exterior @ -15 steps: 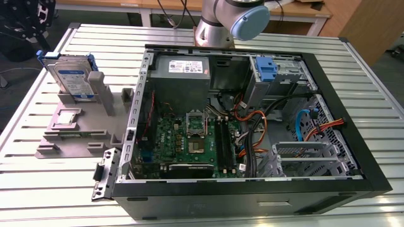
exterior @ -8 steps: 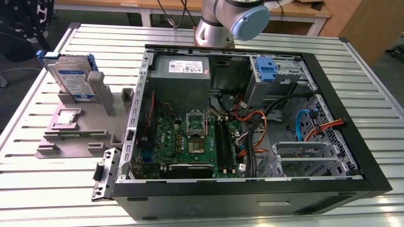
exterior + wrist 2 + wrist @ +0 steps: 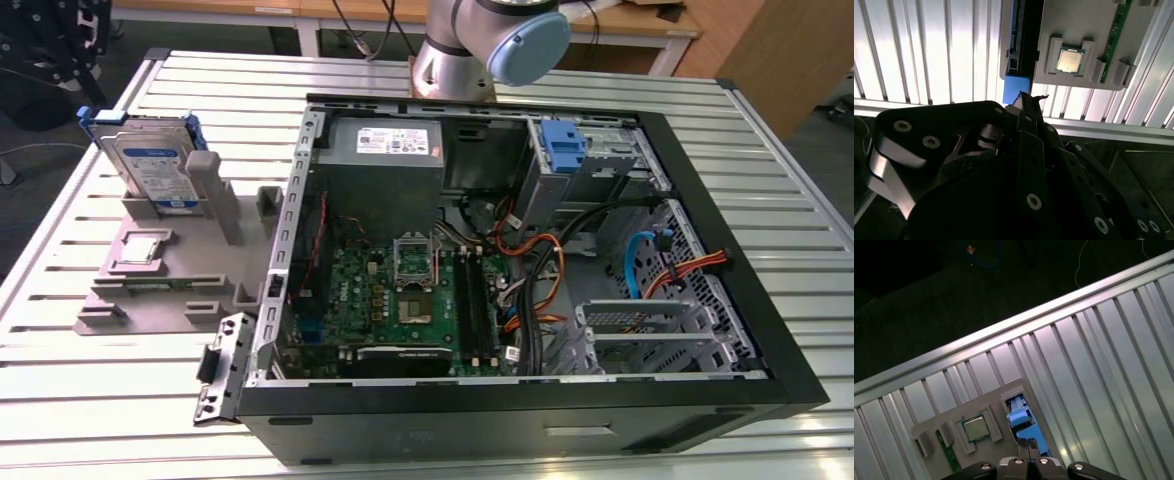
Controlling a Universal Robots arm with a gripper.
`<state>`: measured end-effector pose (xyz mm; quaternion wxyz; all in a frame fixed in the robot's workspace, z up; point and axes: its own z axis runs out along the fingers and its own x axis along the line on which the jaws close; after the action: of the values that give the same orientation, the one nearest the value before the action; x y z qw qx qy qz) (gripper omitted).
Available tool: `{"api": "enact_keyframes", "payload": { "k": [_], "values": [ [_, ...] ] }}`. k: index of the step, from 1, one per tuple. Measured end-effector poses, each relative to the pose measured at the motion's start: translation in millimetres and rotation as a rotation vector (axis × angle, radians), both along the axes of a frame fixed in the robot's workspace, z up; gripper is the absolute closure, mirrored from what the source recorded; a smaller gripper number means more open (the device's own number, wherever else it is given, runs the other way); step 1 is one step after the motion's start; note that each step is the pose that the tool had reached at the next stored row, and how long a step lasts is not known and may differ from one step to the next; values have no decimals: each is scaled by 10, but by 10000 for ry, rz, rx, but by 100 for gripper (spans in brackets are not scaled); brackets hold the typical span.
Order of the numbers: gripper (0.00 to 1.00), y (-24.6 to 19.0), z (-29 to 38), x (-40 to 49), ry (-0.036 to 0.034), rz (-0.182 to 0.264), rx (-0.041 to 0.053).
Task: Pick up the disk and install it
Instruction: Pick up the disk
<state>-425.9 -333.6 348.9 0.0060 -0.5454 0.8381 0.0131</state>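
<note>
Approach step: gripper, tips pressed together and empty, hangs above the silver rectangular disk in blue plastic carrier; grasping likely requires spreading the jaws first

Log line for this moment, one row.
stage: pre-grasp | tool: shut, empty, above disk | disk: upright in grey stand, outside computer case | install: not done
</note>
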Motion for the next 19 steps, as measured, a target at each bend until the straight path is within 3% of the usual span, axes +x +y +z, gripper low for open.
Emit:
{"api": "enact_keyframes", "payload": {
  "k": [16,19],
  "values": [
    [90,0,-9,0,-30,1304,1],
    [90,0,-9,0,-30,1376,1]
  ]
}}
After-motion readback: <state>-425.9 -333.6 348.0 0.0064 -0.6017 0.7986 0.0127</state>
